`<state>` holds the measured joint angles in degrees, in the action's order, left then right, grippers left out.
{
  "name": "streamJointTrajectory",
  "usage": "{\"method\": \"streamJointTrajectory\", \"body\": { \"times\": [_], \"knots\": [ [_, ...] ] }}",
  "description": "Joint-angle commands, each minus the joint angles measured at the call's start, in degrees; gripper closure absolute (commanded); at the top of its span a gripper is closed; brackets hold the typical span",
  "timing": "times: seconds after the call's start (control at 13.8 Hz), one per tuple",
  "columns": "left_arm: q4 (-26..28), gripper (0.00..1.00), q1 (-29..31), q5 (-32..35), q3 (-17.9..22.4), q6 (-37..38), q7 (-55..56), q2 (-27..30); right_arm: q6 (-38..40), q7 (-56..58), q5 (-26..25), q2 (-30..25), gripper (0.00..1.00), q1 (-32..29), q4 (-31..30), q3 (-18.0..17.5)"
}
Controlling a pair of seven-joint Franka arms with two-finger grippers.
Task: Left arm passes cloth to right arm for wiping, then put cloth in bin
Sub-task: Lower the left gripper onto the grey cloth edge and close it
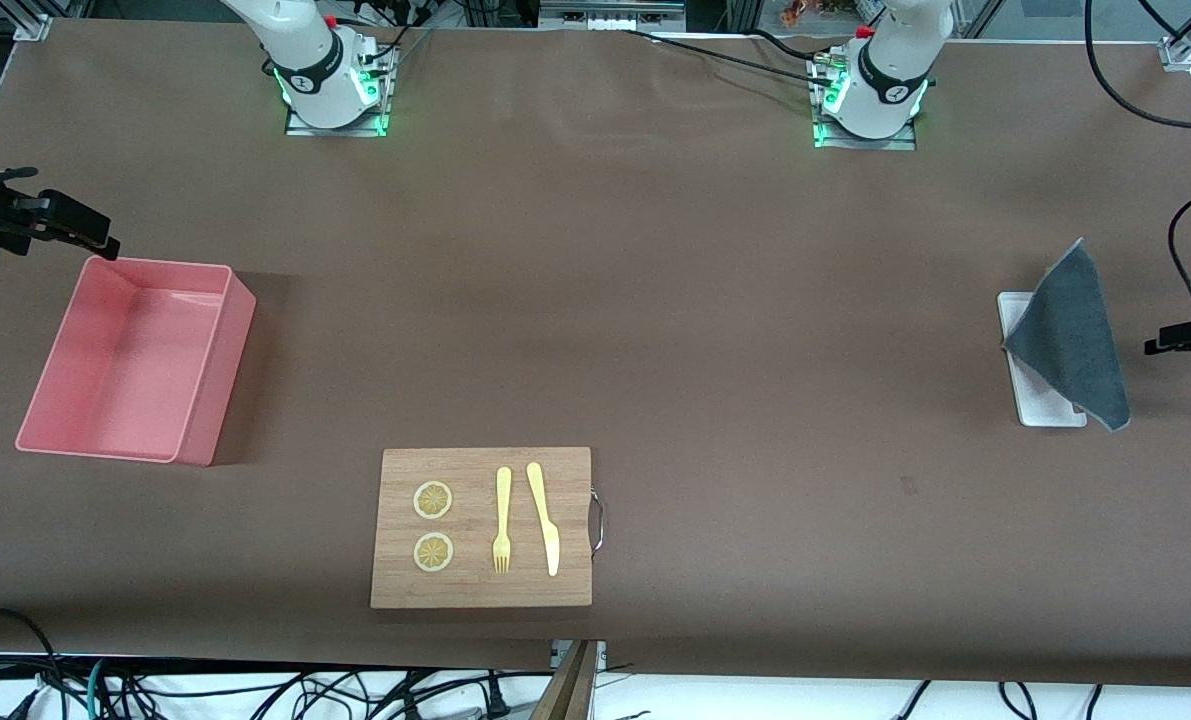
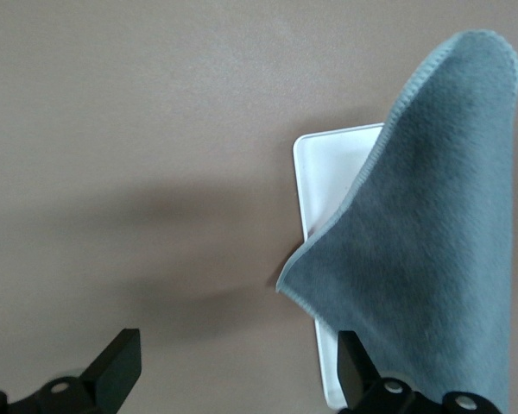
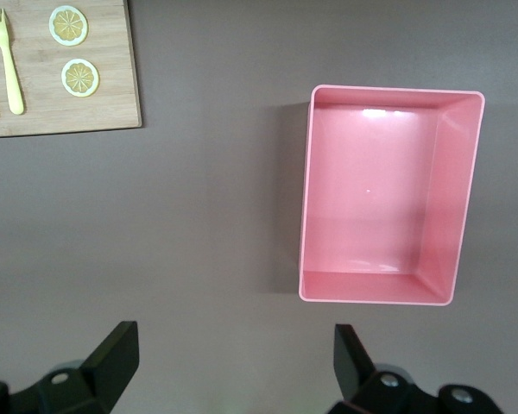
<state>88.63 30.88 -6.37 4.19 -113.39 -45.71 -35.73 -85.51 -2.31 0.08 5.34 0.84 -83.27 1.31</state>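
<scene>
Cloth waits on its tray as both arms hang back with hands open.

Nearest the camera lies the board (image 1: 482,527) with fork (image 1: 502,520), knife (image 1: 544,517) and two lemon slices (image 1: 433,500). Farther back, the cloth (image 1: 1070,335) drapes over the tray (image 1: 1015,330) at the left arm's end of the tabletop (image 1: 595,330), one corner standing up; the bin (image 1: 140,360) sits empty at the right arm's end. The left hand (image 2: 233,366) hangs beside the cloth, the right hand (image 3: 233,362) by the bin, both spread and holding nothing. A pinch on that loose corner could slip, or drag the light tray along.
</scene>
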Motion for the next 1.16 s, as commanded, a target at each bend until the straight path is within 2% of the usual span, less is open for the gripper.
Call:
{"method": "streamJointTrajectory", "body": {
  "times": [0.0, 0.44, 0.73, 0.87, 1.09],
  "knots": [
    [-2.59, 0.01, 2.42, -4.34, -0.68, 1.51, -1.14, -2.94, -0.09, 0.38, -0.08, 0.02, 0.00, -0.14, 0.39, -0.08],
    [-2.59, 0.08, 4.01, -11.28, -0.76, 1.51, -4.39, -6.90, -0.01, 0.38, -0.08, 0.02, 0.00, -0.23, 0.39, -0.08],
    [-2.59, 0.26, 4.45, -12.17, -0.76, 1.60, -4.39, -8.22, -0.09, 0.38, -0.08, 0.02, 0.00, -0.14, 0.39, -0.08],
    [-2.50, 0.26, 4.98, -13.66, -0.76, 2.21, -4.39, -9.36, -0.01, 0.55, -0.08, 0.02, 0.00, -0.23, 0.39, -0.08],
    [-2.50, 0.32, 4.98, -14.89, -0.76, 3.62, -4.39, -9.71, -0.01, 0.56, -0.08, 0.02, 0.00, -0.32, 0.39, -0.08]
  ]
}}
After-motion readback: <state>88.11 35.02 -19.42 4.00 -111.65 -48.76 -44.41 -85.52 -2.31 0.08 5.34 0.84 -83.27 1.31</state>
